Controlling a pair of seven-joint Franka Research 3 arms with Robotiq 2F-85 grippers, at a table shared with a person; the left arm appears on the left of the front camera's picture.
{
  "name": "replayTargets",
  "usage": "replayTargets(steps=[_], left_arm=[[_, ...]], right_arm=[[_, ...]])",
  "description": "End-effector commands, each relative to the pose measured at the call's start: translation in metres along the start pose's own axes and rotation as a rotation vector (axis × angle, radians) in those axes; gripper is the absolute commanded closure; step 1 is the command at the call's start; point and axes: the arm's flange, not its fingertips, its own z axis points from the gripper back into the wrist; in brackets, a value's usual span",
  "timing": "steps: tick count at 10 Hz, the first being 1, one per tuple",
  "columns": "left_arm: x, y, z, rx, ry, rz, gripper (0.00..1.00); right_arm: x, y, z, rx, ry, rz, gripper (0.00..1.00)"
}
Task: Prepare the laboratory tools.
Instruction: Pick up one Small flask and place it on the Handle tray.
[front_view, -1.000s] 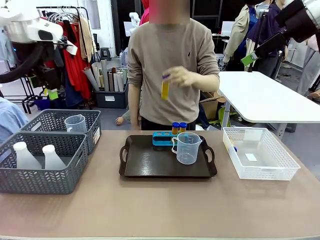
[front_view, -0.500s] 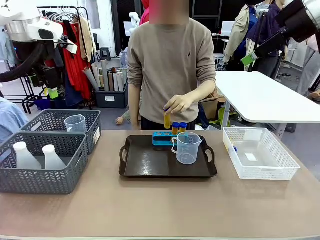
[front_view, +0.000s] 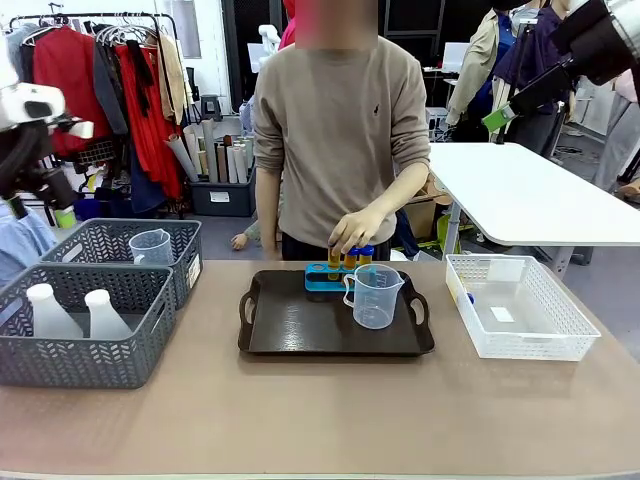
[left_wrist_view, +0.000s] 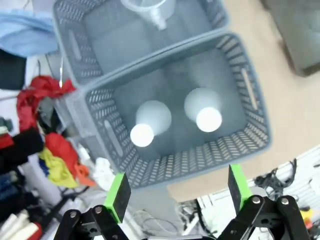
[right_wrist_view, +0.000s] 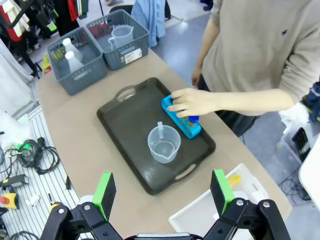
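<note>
Front view is giving the across-the-desk (front_view: 300, 415) picture. The person's hand (front_view: 355, 228) is pressing down, palm low and fingers curled, on the blue caps of the amber tubes (front_view: 350, 258), which are standing upright in a blue rack (front_view: 322, 277) at the far edge of the dark tray (front_view: 300, 330). A clear beaker (front_view: 375, 296) is sitting on the tray just in front of the rack, with its handle pointing toward the robot's left. The white mesh basket (front_view: 520, 347) is sitting to the right of the tray.

The wrist views are adding the top-down stuff. The left wrist view is looking straight into the near grey basket (left_wrist_view: 200, 160), where two white flasks (left_wrist_view: 152, 117) are standing side by side. A second beaker (left_wrist_view: 150, 10) is sitting in the neighbouring grey basket (left_wrist_view: 70, 30). The right wrist view is catching a lone tube (right_wrist_view: 233, 180) lying flat inside the mesh basket.

Pose-wise, the left arm (front_view: 25, 120) is hanging at the left edge, high above the grey baskets. The left gripper (left_wrist_view: 178, 190) is pointing down at the flasks with its green pads spread wide and nothing between them. The right arm (front_view: 595, 40) is raised well above the desk at the upper right. The right gripper (right_wrist_view: 163, 192) is looking down on the tray, pads also wide apart and empty.
</note>
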Motion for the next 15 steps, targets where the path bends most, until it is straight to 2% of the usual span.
replayTargets(steps=[1, 3, 4, 9, 12, 15], left_arm=[[-0.017, 0.015, -0.018, 0.013, -0.034, 0.114, 0.0], [-0.027, 0.029, -0.047, 0.001, 0.01, 0.156, 0.0], [-0.025, 0.032, -0.062, 0.047, 0.029, 0.15, 0.0], [-0.027, 0.031, -0.134, 0.044, 0.059, 0.197, 0.0], [-0.04, 0.042, -0.15, 0.02, 0.003, 0.24, 0.0], [-0.038, 0.048, -0.154, 0.025, -0.011, 0.253, 0.0]], right_arm=[[0.002, 0.0, 0.001, 0.014, -0.02, 0.0, 0.0], [0.002, 0.0, 0.001, 0.014, -0.02, 0.0, 0.0], [0.002, 0.0, 0.001, 0.014, -0.02, 0.0, 0.0], [0.002, 0.0, 0.001, 0.014, -0.02, 0.0, 0.0], [0.002, 0.0, 0.001, 0.014, -0.02, 0.0, 0.0], [0.002, 0.0, 0.001, 0.014, -0.02, 0.0, 0.0]])
